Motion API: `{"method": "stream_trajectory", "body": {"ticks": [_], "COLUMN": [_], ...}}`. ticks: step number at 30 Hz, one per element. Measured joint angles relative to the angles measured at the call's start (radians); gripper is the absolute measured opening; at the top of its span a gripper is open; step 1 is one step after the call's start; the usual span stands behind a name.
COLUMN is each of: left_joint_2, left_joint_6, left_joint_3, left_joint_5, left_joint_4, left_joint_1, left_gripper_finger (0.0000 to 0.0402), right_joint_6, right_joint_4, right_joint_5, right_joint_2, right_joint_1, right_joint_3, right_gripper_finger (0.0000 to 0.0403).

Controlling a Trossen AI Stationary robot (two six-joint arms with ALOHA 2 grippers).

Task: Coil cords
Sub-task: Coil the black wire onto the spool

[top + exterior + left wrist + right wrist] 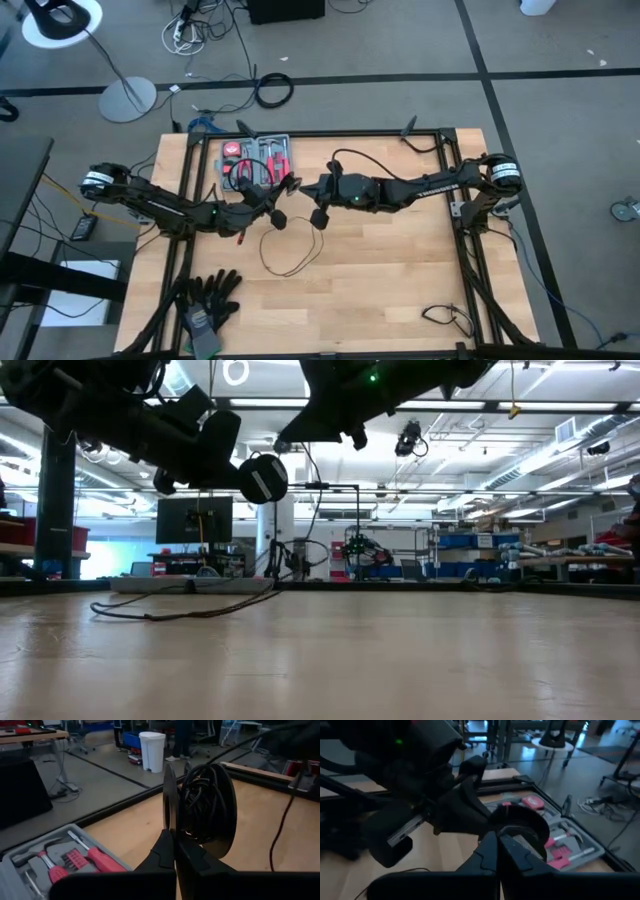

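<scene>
Toolkit (pixel 60 857) beside spooled cords (pixel 202 807)

Wooden table (pixel 400 270): tool case (pixel 256 160), gloves (pixel 208 297), loose wire loop (pixel 295 250)

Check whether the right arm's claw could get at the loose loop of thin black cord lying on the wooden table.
Probably yes: the thin black cord loop lies bare on the wooden table, just below the right claw, which is shut and raised; nothing covers it.
</scene>
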Motion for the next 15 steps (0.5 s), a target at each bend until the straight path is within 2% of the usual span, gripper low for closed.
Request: {"method": "stream_trajectory", "body": {"ticks": [8,12,15], "left_joint_2": [0.0,0.0,0.0], "left_joint_6": [-0.007,-0.006,-0.007], "left_joint_3": [0.001,0.001,0.002], "left_joint_5": [0.005,0.005,0.008], "left_joint_4": [0.027,0.05,0.052], "left_joint_1": [0.0,0.0,0.0], "left_gripper_finger": [0.0,0.0,0.0], "right_joint_6": [-0.033,-0.024,-0.023], "right_joint_4": [0.093,0.178,0.16], "right_joint_5": [-0.083,-0.165,-0.189], "right_joint_2": [0.004,0.068,0.129], "right_joint_1": [-0.006,-0.013,-0.008], "right_joint_3": [0.0,0.007,0.036], "right_gripper_finger": [0.0,0.0,0.0001]}}
